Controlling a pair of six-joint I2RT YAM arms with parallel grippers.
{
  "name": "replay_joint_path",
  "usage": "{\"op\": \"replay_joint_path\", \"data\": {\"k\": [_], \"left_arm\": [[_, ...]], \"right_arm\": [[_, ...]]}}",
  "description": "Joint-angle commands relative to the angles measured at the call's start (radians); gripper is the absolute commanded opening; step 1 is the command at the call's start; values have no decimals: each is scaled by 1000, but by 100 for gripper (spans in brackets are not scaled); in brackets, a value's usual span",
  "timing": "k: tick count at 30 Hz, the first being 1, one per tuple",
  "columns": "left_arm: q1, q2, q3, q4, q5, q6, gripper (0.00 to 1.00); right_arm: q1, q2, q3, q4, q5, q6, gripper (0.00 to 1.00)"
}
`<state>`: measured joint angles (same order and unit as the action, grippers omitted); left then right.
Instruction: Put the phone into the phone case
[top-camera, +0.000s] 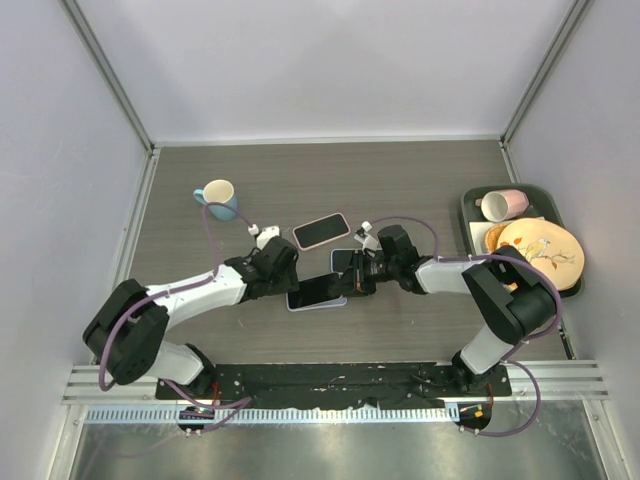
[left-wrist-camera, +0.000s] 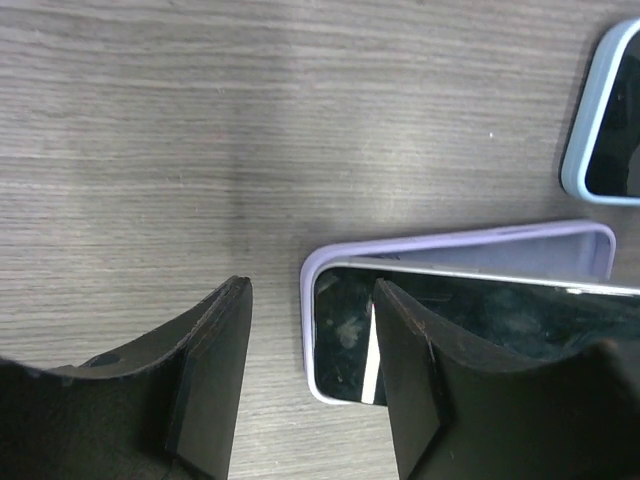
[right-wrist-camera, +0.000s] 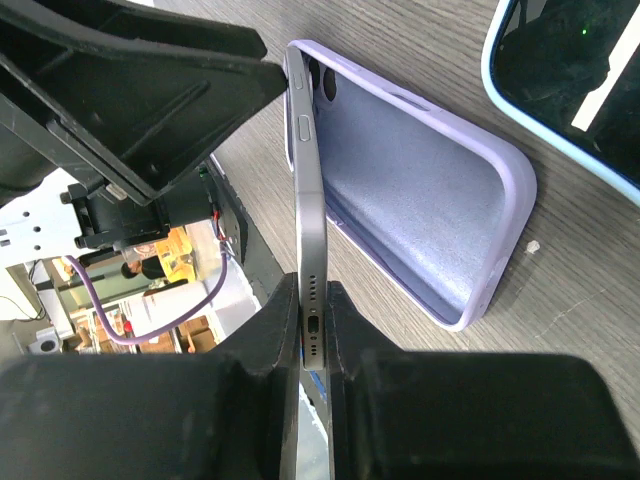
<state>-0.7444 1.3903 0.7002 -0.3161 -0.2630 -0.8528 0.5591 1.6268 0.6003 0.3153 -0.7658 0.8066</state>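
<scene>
At table (top-camera: 400, 180) centre, right gripper (right-wrist-camera: 312, 300) clenches slim grey phone (right-wrist-camera: 304, 190), end inside lilac silicone case (right-wrist-camera: 420, 200); left gripper (left-wrist-camera: 312, 325) released, nine o'clock.

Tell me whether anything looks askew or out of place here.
The phone sits askew: one end is tucked into the lilac case, the other raised clear of it, pinched in the right gripper. The open left gripper straddles the case's corner. Nothing looks spilled or damaged.

The silver-edged, dark-screened phone (right-wrist-camera: 305, 190) sat tilted, far end tucked into the lilac case (right-wrist-camera: 420, 190), which lay open-side-up on the tabletop (right-wrist-camera: 590, 290).
</scene>
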Motion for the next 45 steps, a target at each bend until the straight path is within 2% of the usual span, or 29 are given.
{"op": "replay_joint_path", "data": {"k": [1, 5, 6, 12, 21, 27, 33, 36, 40, 45], "left_arm": [[5, 64, 38, -34, -61, 4, 55], [7, 102, 77, -86, -65, 18, 50], [8, 107, 79, -84, -53, 21, 49], [7, 118, 64, -66, -30, 21, 46], [5, 82, 68, -48, 7, 43, 47], [-13, 4, 76, -26, 25, 60, 54], [-53, -115, 38, 83, 113, 93, 56], [-70, -126, 41, 95, 130, 103, 55], [-81, -90, 47, 88, 137, 103, 48], [-85, -30, 79, 5, 51, 67, 45]], "right_arm": [[16, -8, 19, -91, 20, -37, 6], [16, 1, 26, -85, 19, -46, 11], [16, 2, 27, -82, 22, -47, 18], [16, 21, 29, -65, 46, -52, 36], [16, 73, 49, -122, 83, -92, 29], [16, 88, 49, -150, 111, -112, 30], [15, 99, 64, -183, 140, -133, 32], [15, 104, 67, -179, 138, -132, 34], [16, 97, 78, -186, 141, -132, 37], [18, 107, 130, -284, 169, -190, 37]]}}
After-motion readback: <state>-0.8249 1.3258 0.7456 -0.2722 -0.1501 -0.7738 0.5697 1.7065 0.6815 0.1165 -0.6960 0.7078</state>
